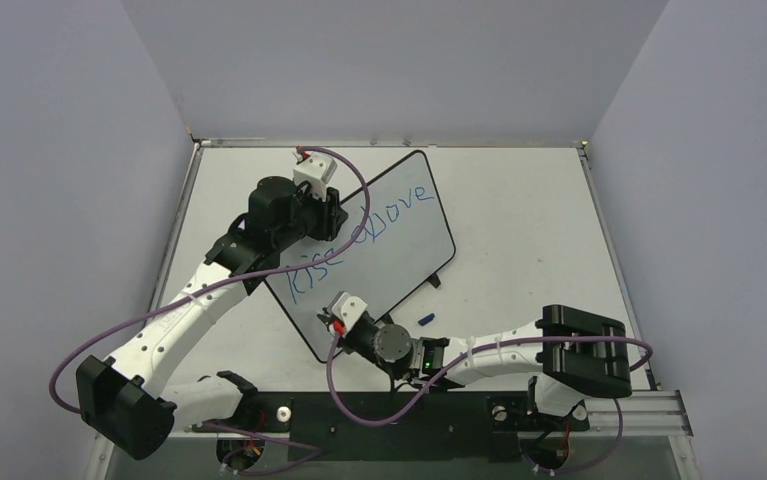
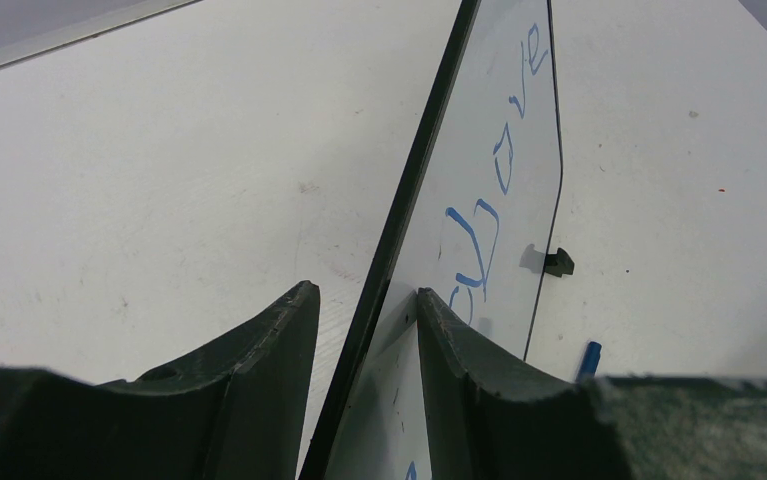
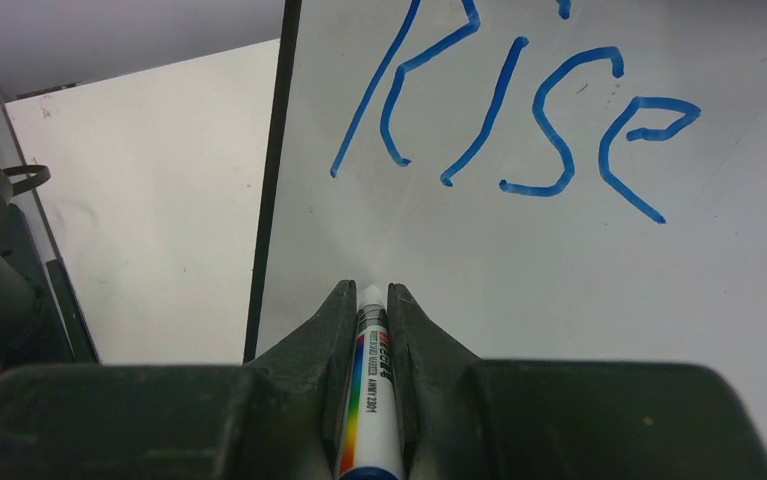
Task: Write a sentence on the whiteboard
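Counter [image 1: 529, 210]: whiteboard [image 1: 399, 260] mid-frame, skewed; blue writing [image 1: 359, 235] reads "Rise above". Left tool [image 2: 364, 292] straddles its upper-left edge; grip cannot be told. Right tool [image 3: 371, 292] narrow, clamping marker [image 3: 367, 400], tip under "Rise"; label print illegible. Small blue piece [image 1: 425, 320] lies beside board's lower-right edge.

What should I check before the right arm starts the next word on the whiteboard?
1. Marker grip: the right gripper is shut on the marker: ok.
2. Cap off: the bare tip faces the whiteboard, and what looks like a blue cap lies on the table: ok.
3. Tip touching the board: cannot tell.
4. Board steadied: the left gripper straddles its edge, touching the face on one side with a gap showing on the other. Clamped or not: cannot tell.
5. Writing room: bare white surface below "Rise": ok.
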Controlling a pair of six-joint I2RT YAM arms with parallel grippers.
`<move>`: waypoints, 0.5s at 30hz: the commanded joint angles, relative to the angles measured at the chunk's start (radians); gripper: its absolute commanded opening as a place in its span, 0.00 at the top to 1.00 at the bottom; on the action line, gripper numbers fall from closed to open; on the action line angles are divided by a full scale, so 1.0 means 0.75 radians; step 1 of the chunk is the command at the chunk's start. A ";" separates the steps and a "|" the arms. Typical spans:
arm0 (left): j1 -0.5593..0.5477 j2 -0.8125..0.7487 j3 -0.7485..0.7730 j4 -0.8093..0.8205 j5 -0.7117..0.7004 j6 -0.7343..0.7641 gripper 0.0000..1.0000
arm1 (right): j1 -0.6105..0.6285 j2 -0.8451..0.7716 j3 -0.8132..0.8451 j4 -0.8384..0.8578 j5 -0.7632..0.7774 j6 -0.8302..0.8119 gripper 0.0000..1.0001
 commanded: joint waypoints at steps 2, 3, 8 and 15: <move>0.004 -0.020 0.052 0.196 -0.060 0.015 1.00 | 0.012 0.034 0.052 0.034 0.031 -0.001 1.00; 0.004 -0.020 0.052 0.195 -0.059 0.015 1.00 | 0.011 0.037 0.048 0.034 0.030 0.002 1.00; 0.004 -0.023 0.052 0.195 -0.062 0.015 1.00 | 0.012 0.053 0.010 0.041 0.036 0.034 1.00; 0.004 -0.027 0.051 0.195 -0.062 0.015 1.00 | 0.031 0.053 -0.050 0.037 0.063 0.061 1.00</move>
